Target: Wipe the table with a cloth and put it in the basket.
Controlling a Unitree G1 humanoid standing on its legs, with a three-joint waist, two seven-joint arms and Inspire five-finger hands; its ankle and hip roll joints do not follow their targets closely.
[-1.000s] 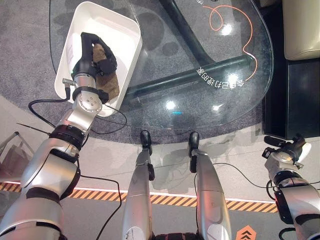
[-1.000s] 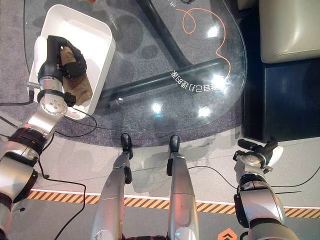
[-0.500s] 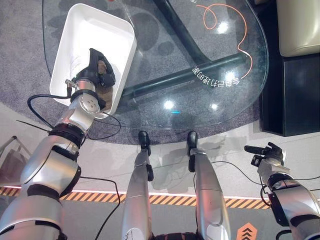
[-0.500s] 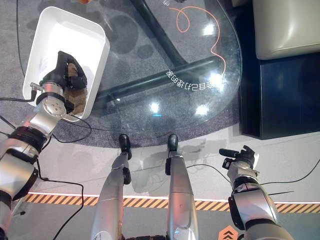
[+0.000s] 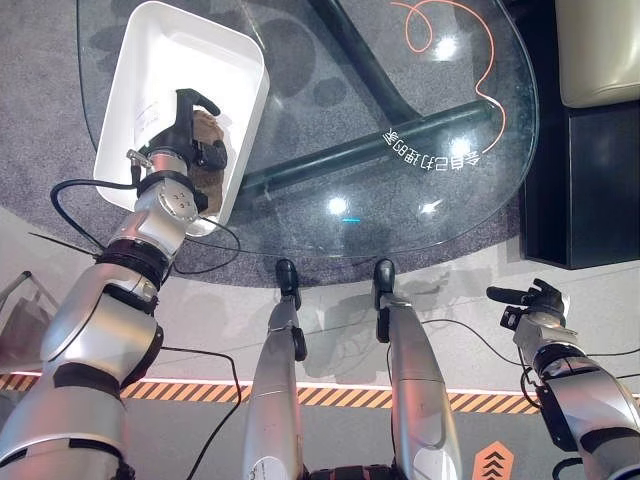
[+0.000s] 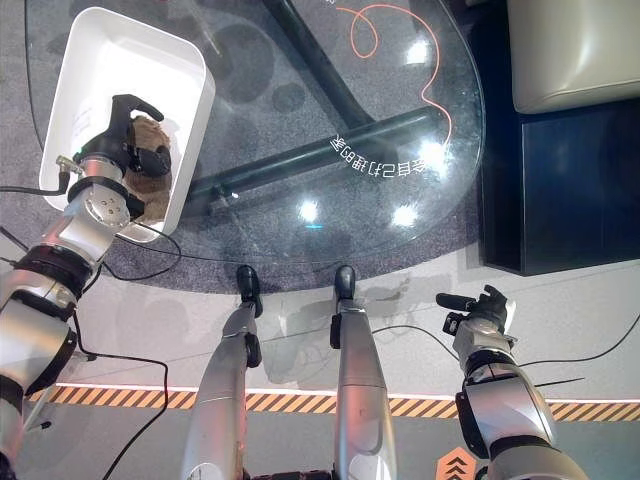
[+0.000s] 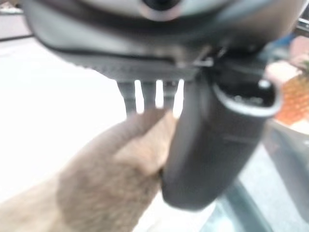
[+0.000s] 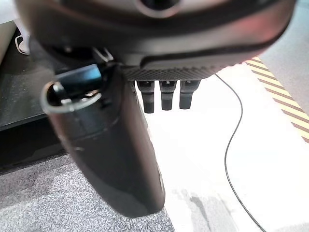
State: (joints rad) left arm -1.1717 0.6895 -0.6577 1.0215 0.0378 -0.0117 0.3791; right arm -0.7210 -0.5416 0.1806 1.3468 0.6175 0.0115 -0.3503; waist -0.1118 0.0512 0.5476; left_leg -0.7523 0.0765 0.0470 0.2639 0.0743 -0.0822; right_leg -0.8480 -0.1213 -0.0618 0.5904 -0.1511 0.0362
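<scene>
Now: brown cloth in the white basket, under the left hand.

Largest is the round glass table (image 5: 400,140), with a thin printed orange line (image 5: 470,60) curling on its far right part. At its far left edge stands the white rectangular plastic basket (image 5: 150,60), long sides running near to far. Inside, at the basket's near right corner, lies the crumpled brown cloth (image 6: 152,170), its length running near to far. The left hand (image 5: 185,125) sits over it, fingers loosely curled above the cloth, thumb beside it; they are opening to let it go. The right hand (image 6: 480,310) hangs low at the near right, well apart from the table, fingers relaxed and empty.
</scene>
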